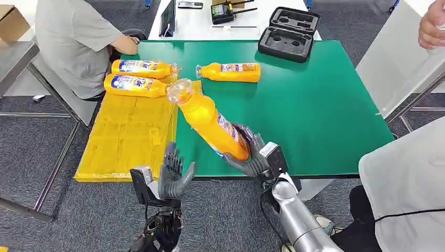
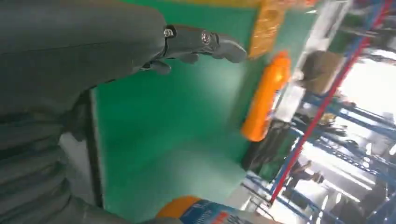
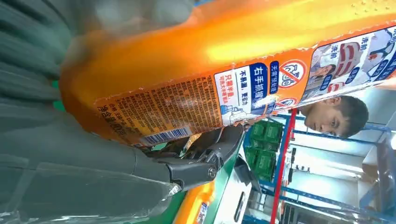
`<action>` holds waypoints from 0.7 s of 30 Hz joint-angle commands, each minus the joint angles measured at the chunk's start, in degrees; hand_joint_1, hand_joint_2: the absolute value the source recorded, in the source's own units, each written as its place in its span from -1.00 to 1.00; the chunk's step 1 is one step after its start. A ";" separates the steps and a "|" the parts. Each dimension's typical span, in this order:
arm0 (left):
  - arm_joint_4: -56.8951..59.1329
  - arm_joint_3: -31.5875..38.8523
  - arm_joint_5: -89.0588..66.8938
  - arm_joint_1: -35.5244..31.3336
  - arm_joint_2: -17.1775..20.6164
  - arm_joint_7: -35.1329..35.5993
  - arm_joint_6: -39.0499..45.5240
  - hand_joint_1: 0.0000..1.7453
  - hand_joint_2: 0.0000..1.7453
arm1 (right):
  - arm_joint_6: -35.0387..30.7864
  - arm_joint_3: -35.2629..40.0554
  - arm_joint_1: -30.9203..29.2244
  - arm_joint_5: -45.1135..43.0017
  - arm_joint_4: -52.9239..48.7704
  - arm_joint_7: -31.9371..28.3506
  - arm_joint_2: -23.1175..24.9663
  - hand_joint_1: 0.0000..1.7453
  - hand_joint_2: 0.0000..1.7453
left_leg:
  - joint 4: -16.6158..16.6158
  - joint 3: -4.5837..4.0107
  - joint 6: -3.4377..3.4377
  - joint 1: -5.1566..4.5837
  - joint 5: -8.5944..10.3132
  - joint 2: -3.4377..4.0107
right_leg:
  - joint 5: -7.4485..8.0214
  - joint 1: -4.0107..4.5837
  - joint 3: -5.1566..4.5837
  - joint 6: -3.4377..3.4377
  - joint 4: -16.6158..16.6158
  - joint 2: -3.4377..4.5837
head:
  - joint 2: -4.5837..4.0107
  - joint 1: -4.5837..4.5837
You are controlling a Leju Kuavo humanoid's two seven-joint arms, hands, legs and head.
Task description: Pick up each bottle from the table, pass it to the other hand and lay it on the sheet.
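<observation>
Right hand [image 1: 251, 157]: raised at the near edge of the green table [image 1: 325, 105], silver forearm rising from below, fingers wrapped round the base of an orange bottle [image 1: 210, 121]. The held bottle leans up and away from the hand, toward the robot's left, its clear cap end uppermost (label print legible in the right wrist view, where the bottle [image 3: 224, 60] lies across the palm with dark fingers [image 3: 205, 158] beneath it).

Left hand [image 1: 173, 176]: upright just off the near table edge, palm turned toward the held bottle, fingers apart and holding nothing; the bottle's base is near it on its right side, not touching.

Yellow sheet [image 1: 126, 136]: ahead of the left hand, draped over the table's left edge.

Two bottles [image 1: 135, 85] [image 1: 142, 67]: lying side by side on the sheet's far end, well beyond the left hand.

Fourth bottle [image 1: 231, 72]: lying on bare green table, far ahead of the right hand (seen blurred past the left fingers [image 2: 205, 44] as an orange bottle [image 2: 266, 95]).

Black case [image 1: 288, 34]: open, at the far table edge.
</observation>
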 commanded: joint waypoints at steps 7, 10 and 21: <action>-3.81 -5.03 -3.52 0.17 0.17 -2.45 6.38 -1.00 -1.00 | -1.13 2.14 -0.89 -0.49 2.60 0.11 -0.83 1.00 1.00 | 0.01 0.17 -0.11 0.08 -0.09 -0.01 | -0.08 0.09 0.19 -0.12 -0.03 -0.02 | 0.00 0.00; -2.01 -5.36 0.59 0.07 0.05 -1.49 3.13 -1.00 -1.00 | -1.01 2.40 -0.60 -0.41 2.03 0.11 -0.70 1.00 1.00 | 0.01 0.13 -0.11 0.08 -0.08 0.01 | -0.07 0.08 0.14 -0.10 -0.02 0.00 | 0.00 0.00; -0.82 -8.49 4.14 -0.82 1.32 -0.62 -1.03 -1.00 1.00 | -0.90 2.33 -0.54 -0.54 1.76 0.11 -0.51 1.00 1.00 | -0.01 0.12 -0.10 0.06 -0.08 0.04 | -0.06 0.06 0.15 -0.11 -0.03 0.04 | 0.00 0.00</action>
